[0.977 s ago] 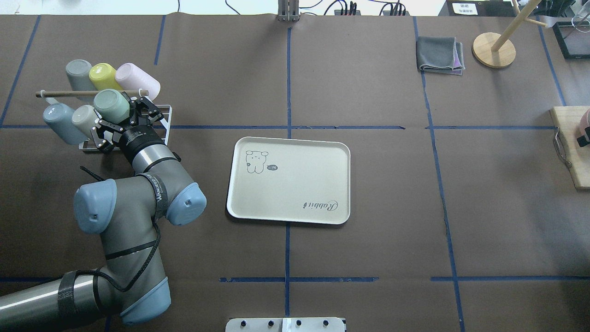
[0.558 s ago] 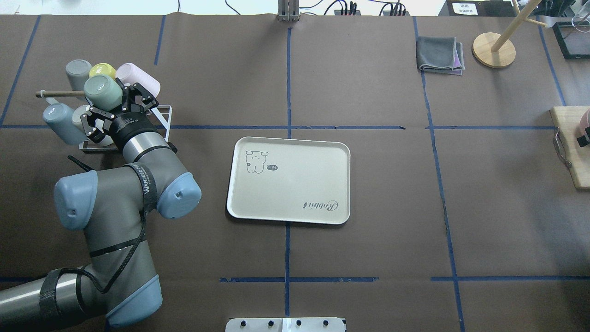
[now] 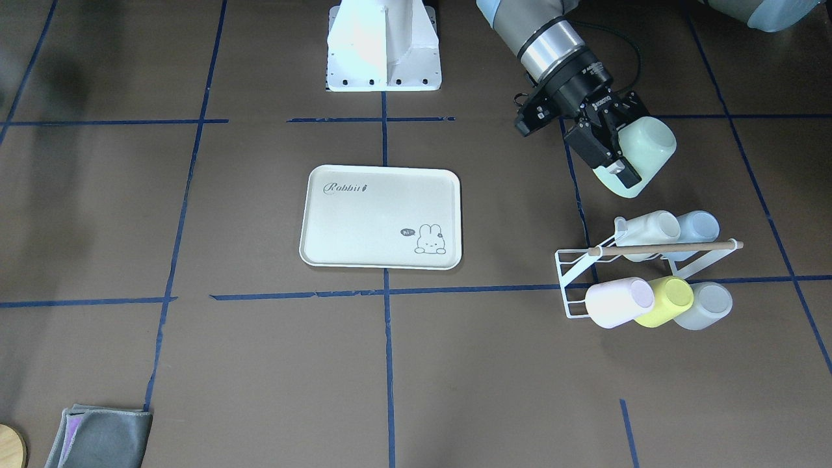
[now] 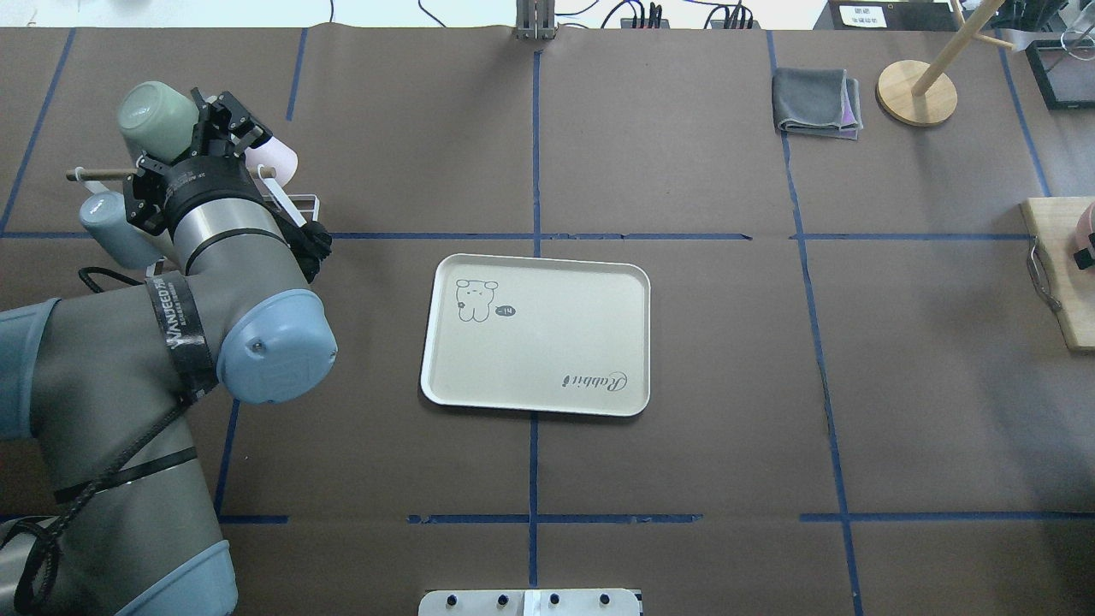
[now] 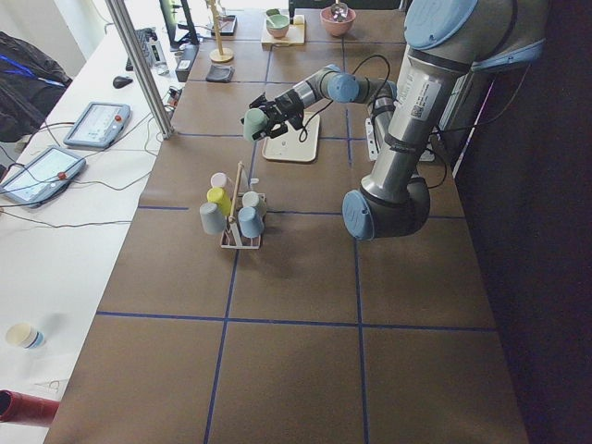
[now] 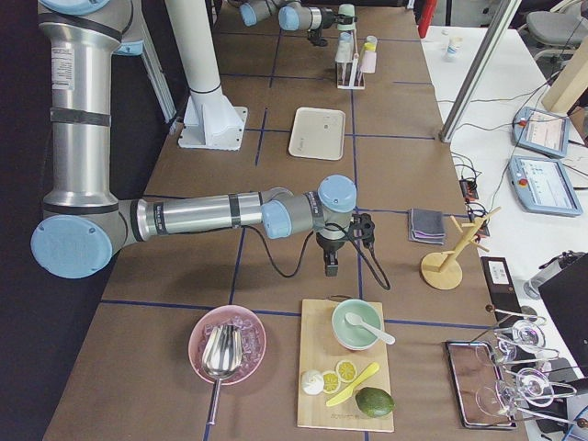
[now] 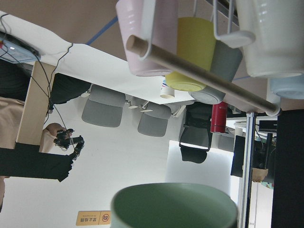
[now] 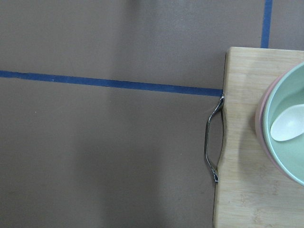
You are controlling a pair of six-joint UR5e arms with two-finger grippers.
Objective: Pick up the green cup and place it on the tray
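Left arm's lifted up and off since a second ago, so the green cup (image 4: 158, 118) is out of the wire rack (image 3: 572, 286) and hanging in the air clear of it. It's well apart from the tray (image 4: 556, 342), which sits mid-worktop with nothing on it. The left gripper (image 4: 180, 141) has its fingers (image 3: 604, 155) clamped on the cup's mouth end, and the cup is upside down with its base pointing up. The right gripper (image 6: 331, 257) is parked way off by the cutting board (image 6: 317, 344); can't tell if its fingers are apart or together.

What I'd worry about:
- **Slipping out:** that's a grip at one end of a smooth plastic cup, so a fast swing or wrist roll toward the tray could let it pivot or slip.
- **Tipping on release:** it has to be rotated to stand up. Let go while tilted, it'll probably tip and roll over the tray's low rim.
- **Hitting the rack:** if the arm dips early, the cup might clip the rack's wooden rod (image 3: 663, 247).
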